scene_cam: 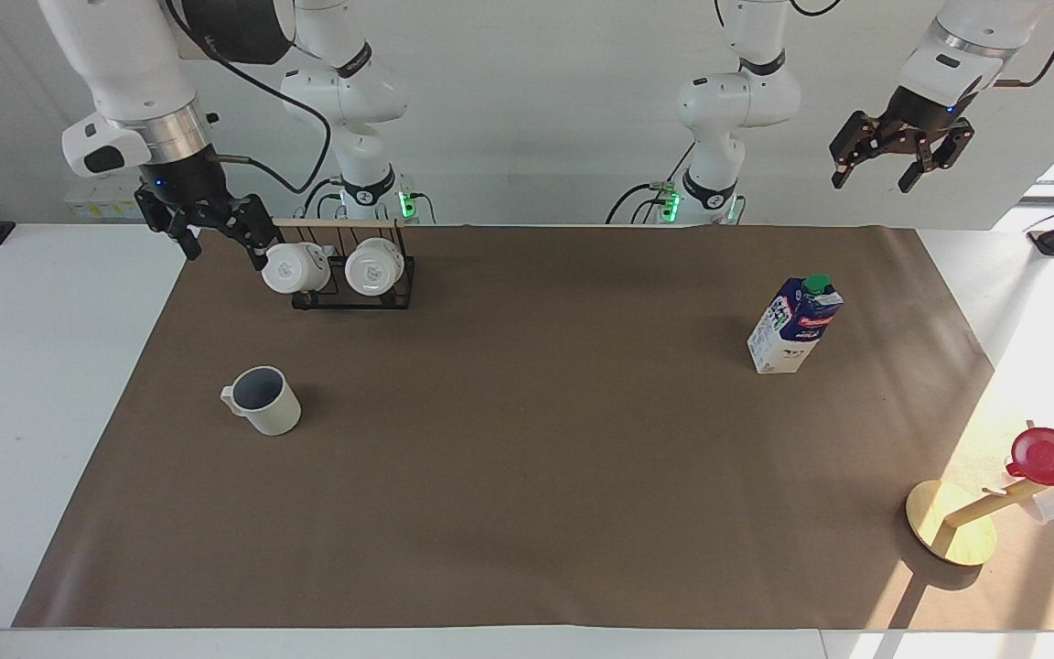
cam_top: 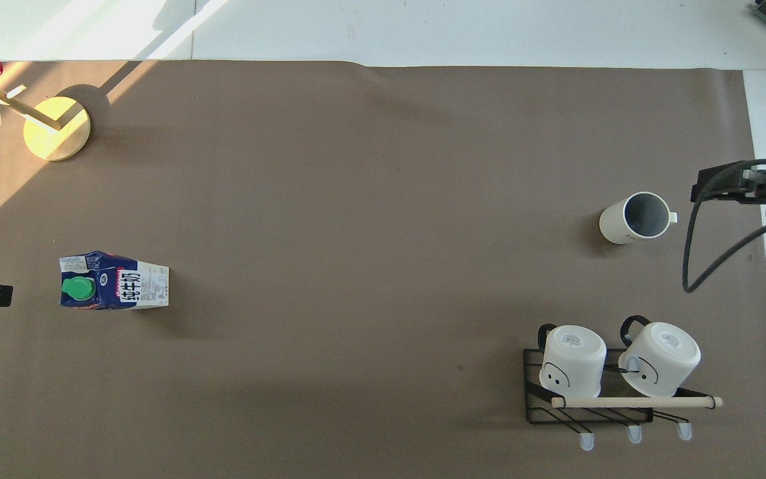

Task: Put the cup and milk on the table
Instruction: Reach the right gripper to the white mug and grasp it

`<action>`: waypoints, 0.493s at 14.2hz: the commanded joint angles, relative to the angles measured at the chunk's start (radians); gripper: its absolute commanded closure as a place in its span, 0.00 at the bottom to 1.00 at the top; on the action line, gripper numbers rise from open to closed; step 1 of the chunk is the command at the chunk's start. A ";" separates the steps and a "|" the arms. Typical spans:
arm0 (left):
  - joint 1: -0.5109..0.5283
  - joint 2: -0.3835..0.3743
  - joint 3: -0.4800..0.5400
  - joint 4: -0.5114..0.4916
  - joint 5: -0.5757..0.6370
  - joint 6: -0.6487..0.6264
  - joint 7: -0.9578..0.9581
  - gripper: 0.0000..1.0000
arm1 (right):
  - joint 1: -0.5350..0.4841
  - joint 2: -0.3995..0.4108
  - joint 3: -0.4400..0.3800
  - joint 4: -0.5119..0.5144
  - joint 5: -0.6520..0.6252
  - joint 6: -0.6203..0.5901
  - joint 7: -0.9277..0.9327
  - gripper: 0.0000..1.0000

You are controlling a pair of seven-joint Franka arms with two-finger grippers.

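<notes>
- The right gripper [scene_cam: 216,240] hangs with fingers spread and empty over the mat edge at the right arm's end, near the cup, with nothing between its jaws.
- The cup [scene_cam: 262,400] stands upright on the mat [scene_cam: 527,476], farther from the robots than the rack; off-white, faintly ribbed, grey-blue inside, its small handle pointing toward the right arm's end of the table [scene_cam: 33,412].
- The milk [scene_cam: 794,326] stands upright on the mat toward the left arm's end, well apart from the cup: a blue-and-white carton with a red label, green cap and slanted top.
- The left gripper [scene_cam: 900,163] waits high over the table's robot-side edge, fingers spread, holding nothing.
- Judged from this, both items already rest on the table and neither is gripped; whether either must yet be moved to another spot cannot be told.
</notes>
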 commanded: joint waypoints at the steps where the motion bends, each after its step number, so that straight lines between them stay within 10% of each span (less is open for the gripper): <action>1: 0.006 0.009 -0.003 0.025 0.016 -0.027 0.006 0.00 | -0.041 0.039 0.002 -0.069 0.010 0.103 -0.093 0.00; 7: 0.006 0.009 -0.003 0.025 0.018 -0.027 0.006 0.00 | -0.032 0.129 0.002 -0.253 0.010 0.415 -0.103 0.00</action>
